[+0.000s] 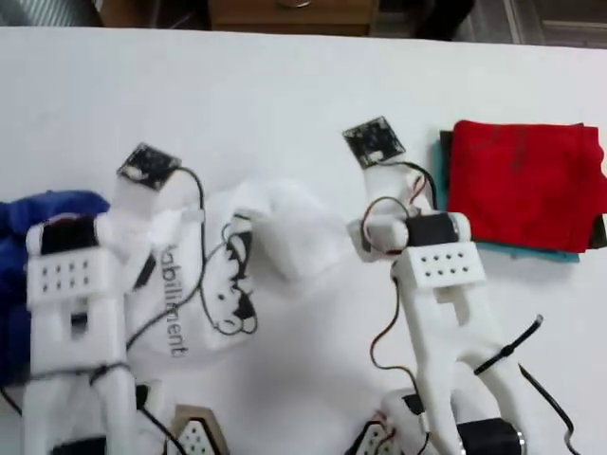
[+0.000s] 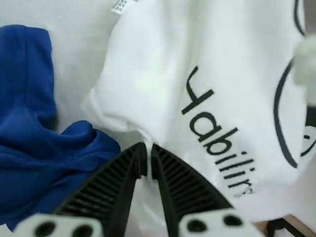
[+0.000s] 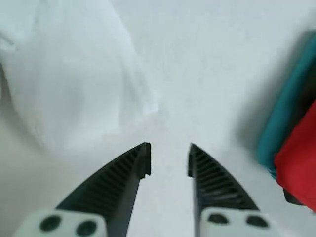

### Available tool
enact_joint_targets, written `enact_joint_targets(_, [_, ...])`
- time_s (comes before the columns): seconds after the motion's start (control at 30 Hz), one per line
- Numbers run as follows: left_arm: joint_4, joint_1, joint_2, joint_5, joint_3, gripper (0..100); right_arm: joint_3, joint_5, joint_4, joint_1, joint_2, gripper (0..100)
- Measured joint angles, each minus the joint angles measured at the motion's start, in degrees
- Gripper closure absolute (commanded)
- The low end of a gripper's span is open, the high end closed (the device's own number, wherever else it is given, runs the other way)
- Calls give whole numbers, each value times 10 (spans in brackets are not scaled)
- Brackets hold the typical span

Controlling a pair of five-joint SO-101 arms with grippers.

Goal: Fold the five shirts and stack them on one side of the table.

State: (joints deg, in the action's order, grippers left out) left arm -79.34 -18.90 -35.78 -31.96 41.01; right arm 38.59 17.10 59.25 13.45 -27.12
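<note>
The left end effector (image 2: 148, 159) sits low, clamped on an edge of the white shirt (image 2: 197, 74). The right end effector (image 3: 169, 160) hangs over the worktop (image 3: 207, 64), its tips apart, near the stack (image 3: 298, 150).

Matt cloth white shirt (image 1: 294, 237) (ribbed plastic fingers (image 2: 111, 180))

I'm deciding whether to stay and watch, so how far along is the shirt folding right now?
Done: a red shirt lies folded on a teal shirt, a dark edge beneath, stacked at one side of the table. In hand: the left pincer is shut on the white shirt, partly folded; the right pincer hangs open beside it. Left: the blue shirt lies crumpled, unfolded.
</note>
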Motion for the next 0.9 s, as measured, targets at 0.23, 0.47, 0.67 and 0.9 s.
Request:
enact_joint_targets(0.23, [31, -6, -73, -4, 40, 836, 0, -27, -18, 135, 10, 721])
enact_joint_targets(0.47, [185, -37, -43, 29, 40, 835, 0, -30, -76, 164, 145, 724])
enact_joint_targets(0.67, [295, -36, 125, 69, 27, 837, -35, -30, -93, 149, 256, 995])
enact_joint_targets(0.9, [294, -37, 364, 84, -101, 838, -37, -29, -93, 85, 270, 978])
